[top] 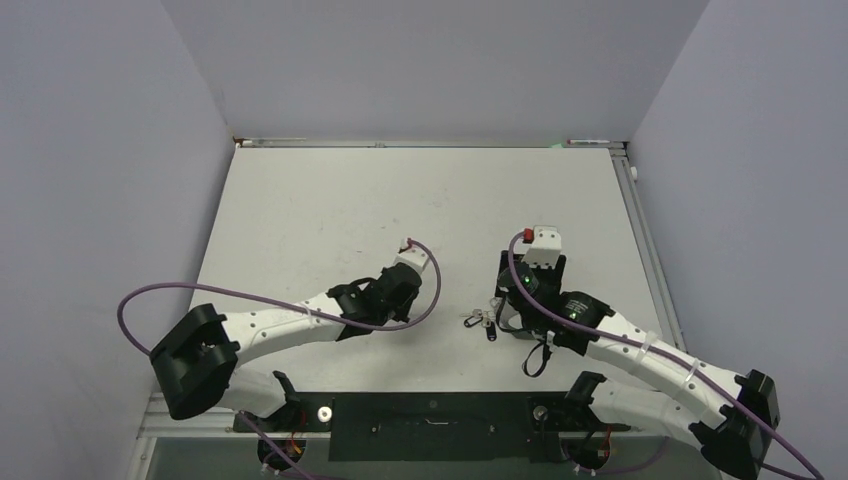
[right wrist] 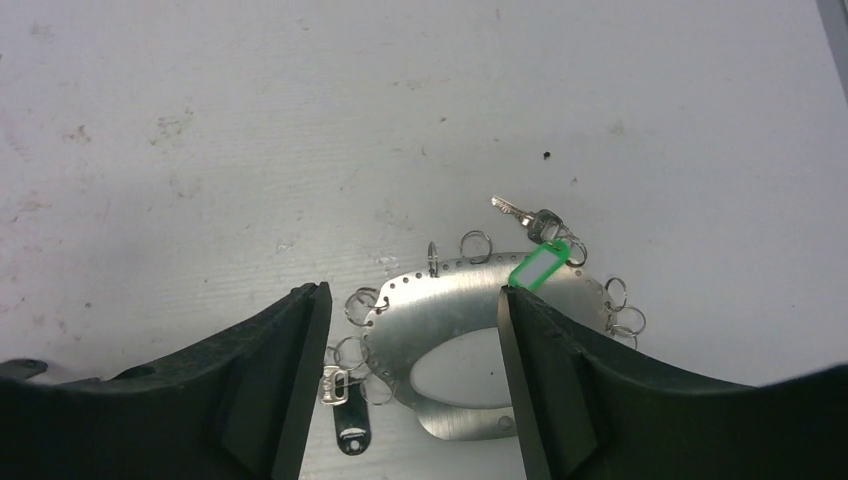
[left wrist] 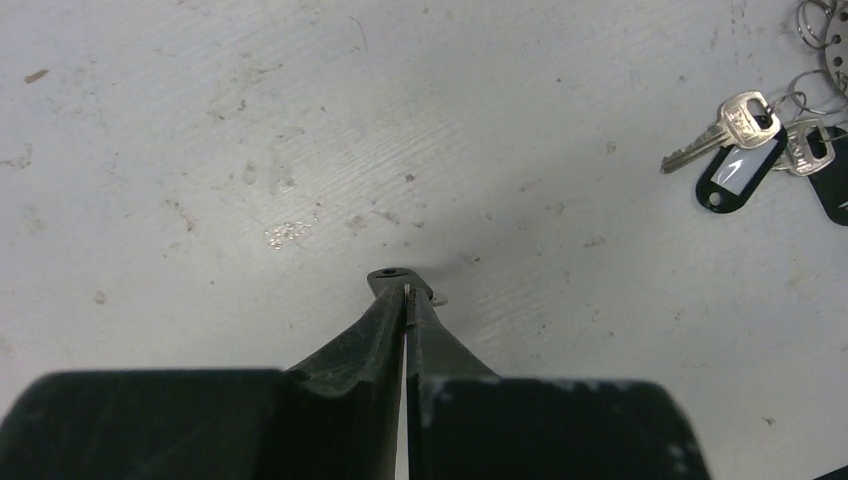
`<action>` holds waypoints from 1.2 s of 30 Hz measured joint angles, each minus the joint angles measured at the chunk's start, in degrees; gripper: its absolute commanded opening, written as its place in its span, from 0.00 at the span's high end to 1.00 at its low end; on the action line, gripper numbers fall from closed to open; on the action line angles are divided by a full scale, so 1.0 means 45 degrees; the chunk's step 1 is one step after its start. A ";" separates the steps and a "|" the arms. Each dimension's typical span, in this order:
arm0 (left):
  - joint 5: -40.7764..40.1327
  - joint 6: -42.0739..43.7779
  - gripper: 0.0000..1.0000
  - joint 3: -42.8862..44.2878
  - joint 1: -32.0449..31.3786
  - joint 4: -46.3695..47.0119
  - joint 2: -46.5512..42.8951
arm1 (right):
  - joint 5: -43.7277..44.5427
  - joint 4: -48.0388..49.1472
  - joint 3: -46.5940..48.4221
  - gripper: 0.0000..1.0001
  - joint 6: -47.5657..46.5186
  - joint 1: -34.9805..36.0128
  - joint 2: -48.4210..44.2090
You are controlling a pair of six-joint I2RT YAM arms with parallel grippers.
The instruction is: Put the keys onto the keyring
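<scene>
While your right end effector (right wrist: 412, 292) hangs released over the keyring (right wrist: 450, 285), its fingers are still well above the pierced silver plate, and one fingertip only seems to touch the green tag (right wrist: 537, 267). The keyring lies flat on the counter (top: 330, 200), just in front of the right arm, with small loops (right wrist: 475, 241) around its edge. One silver key (right wrist: 520, 212) lies by the tag, seemingly already on a loop. More keys (left wrist: 735, 122) and a black tag (left wrist: 738, 172) lie at the plate's other end. Your left end effector (left wrist: 408, 295) is clenched, well apart from all that. A tiny glint shows at its tip, but you cannot tell whether anything is pinched there.

Watch the closing. The plate is thin and flat, so the fingers may skate over it or shove it, dragging the loose keys along. Catch the tag instead and the plate will likely swing. And if the left tip does hold something small, any slackening could drop it.
</scene>
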 measured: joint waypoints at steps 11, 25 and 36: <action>0.1778 -0.0325 1.00 0.0442 -0.0136 0.0549 0.2433 | -0.0699 0.0646 -0.1175 0.53 0.0738 -0.2234 0.1613; 0.2793 -0.0408 0.78 0.0583 -0.0136 0.1214 0.2769 | -0.3196 0.3157 -0.1579 0.55 -0.0355 -0.3716 0.3905; 0.2880 -0.0486 0.62 0.0461 -0.0141 0.1205 0.2404 | -0.3886 0.3891 -0.1579 0.61 -0.0801 -0.4260 0.4881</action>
